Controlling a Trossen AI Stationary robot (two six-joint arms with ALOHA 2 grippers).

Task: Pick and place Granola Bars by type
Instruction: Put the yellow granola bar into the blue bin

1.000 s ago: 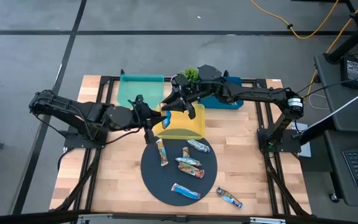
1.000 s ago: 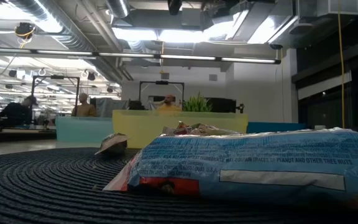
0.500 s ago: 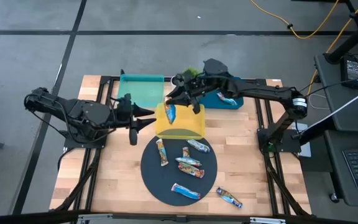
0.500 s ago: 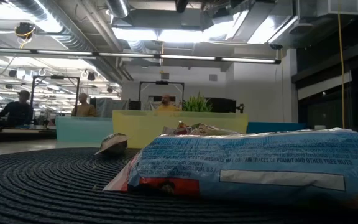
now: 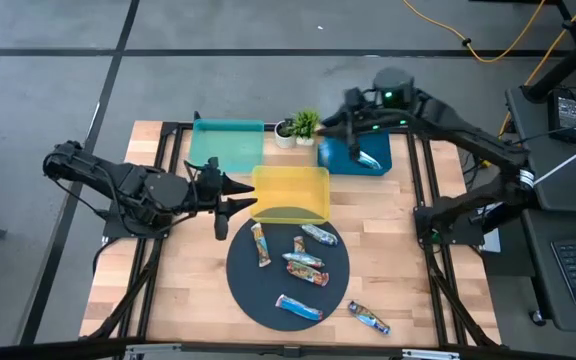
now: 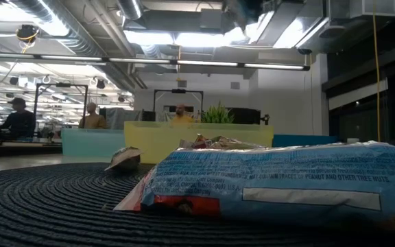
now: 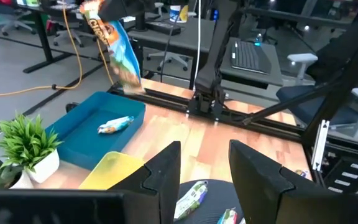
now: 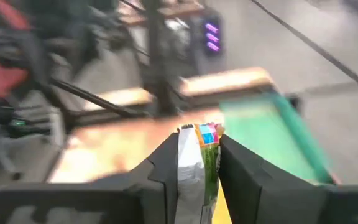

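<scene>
HIDDEN: my right jaws [image 8: 199,163] blurred from above, clamped on a granola bar [image 8: 197,168] | BELOW THEM: blue tray [image 5: 334,157], one bar [image 5: 370,160] inside | LEFT: my left jaws [image 7: 204,163] parted, empty | AHEAD OF THEM: yellow tray [image 5: 289,193], plant [image 5: 305,123]; black mat [image 5: 268,280] with bars beside | one bar [image 5: 368,318] on desk [image 5: 398,260]

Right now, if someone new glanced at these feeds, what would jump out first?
The right hand, raised over the blue tray at the table's back right, is shut on a granola bar dangling from it. Below, one bar already lies in that tray, while six more wait on the dark round mat. The left hand waits open beside the yellow tray.
</scene>
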